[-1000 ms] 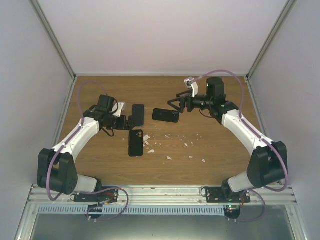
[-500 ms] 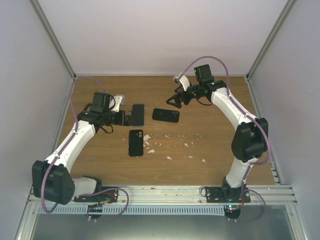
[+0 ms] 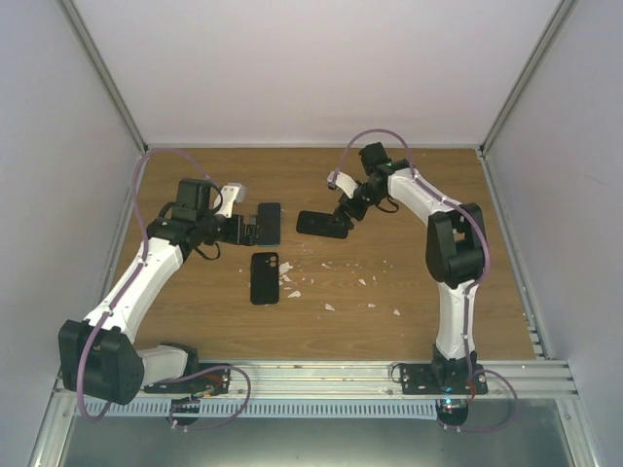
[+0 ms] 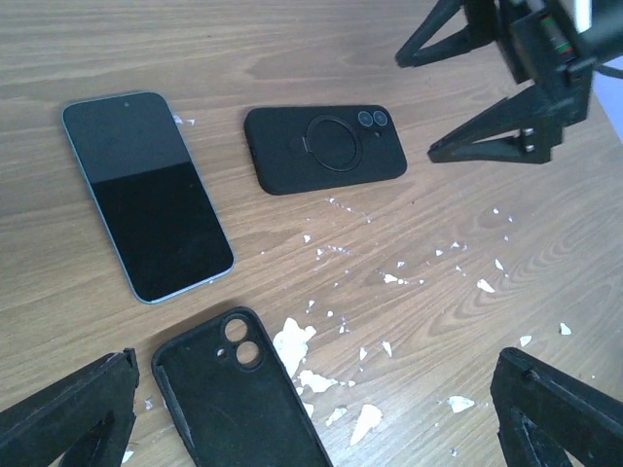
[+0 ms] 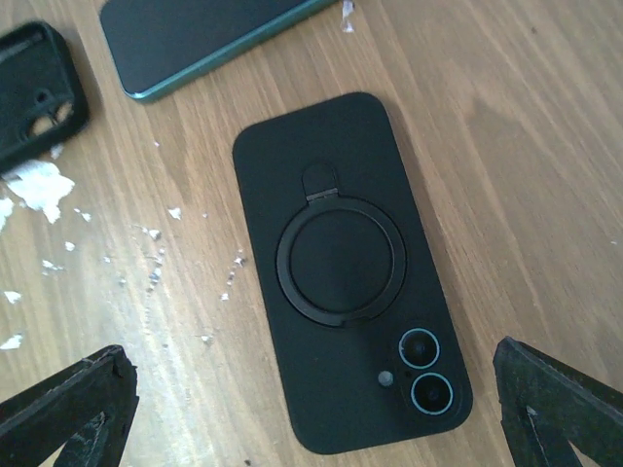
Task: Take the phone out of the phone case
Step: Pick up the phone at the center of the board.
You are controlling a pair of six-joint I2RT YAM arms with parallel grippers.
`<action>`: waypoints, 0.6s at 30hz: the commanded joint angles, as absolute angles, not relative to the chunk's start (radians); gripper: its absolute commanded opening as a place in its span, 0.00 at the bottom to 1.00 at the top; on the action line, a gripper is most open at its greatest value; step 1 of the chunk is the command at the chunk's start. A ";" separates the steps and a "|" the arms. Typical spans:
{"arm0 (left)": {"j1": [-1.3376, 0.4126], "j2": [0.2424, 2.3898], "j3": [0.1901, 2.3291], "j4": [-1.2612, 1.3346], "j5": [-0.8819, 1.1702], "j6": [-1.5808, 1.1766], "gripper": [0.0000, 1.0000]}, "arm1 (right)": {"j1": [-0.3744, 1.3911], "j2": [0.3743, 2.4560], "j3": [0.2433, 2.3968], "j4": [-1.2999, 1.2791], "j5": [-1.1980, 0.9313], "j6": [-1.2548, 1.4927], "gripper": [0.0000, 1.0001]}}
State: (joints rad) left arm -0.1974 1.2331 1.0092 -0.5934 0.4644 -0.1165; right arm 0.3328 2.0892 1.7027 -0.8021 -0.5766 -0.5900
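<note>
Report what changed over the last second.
The right gripper came down over the cased phone, jaws open, while its arm folded in from the right side toward the middle. The left gripper rose a little and is open beside the bare phone. Nothing was grasped or released. The cased phone, bare phone and empty case lie where they were.

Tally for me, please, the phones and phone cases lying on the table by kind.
Bare phone, screen up: 1
Cased phone, face down: 1
Empty case, inside up: 1
Total: 3
</note>
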 commanded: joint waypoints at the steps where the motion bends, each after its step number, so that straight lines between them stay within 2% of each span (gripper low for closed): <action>1: -0.186 1.217 0.999 -0.556 0.502 -0.097 0.99 | 0.345 2.146 1.744 -0.798 -0.528 -0.664 1.00; 18: -0.174 1.215 0.991 -0.553 0.526 -0.105 0.99 | 0.386 2.305 1.811 -0.802 -0.449 -0.724 1.00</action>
